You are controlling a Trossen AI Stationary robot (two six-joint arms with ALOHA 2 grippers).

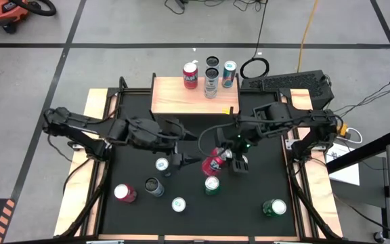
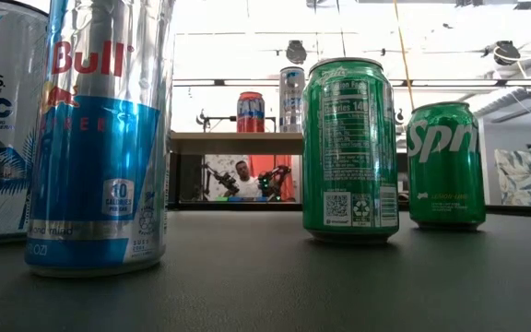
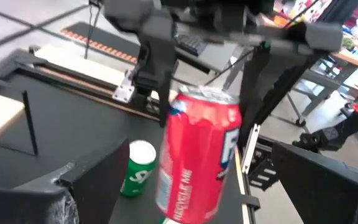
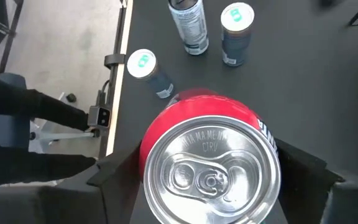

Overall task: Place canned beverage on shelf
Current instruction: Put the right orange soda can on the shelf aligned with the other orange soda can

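Right end effector (image 1: 223,160) sits over mid-counter with its fingers clamped on both sides of a red can (image 1: 214,163); the right wrist view looks straight down on the can's silver lid (image 4: 210,168), with a dark finger (image 4: 114,180) on either side. Can is tilted.

Left end effector (image 1: 179,160) is just beside the same red can, on its left in the high view, fingers spread wide and holding nothing. Left wrist view shows the red can (image 3: 197,158) gripped from above by the right arm.

Shelf (image 1: 195,96) stands at the far edge of the black counter (image 1: 134,146). It carries four cans: a red one (image 1: 190,74), a dark one (image 1: 212,64), a tall silver one (image 1: 211,83) and a teal one (image 1: 229,73).

Seven more cans stand on the counter, among them a green one (image 1: 274,207) near the right corner and a red one (image 1: 124,193) on the left.
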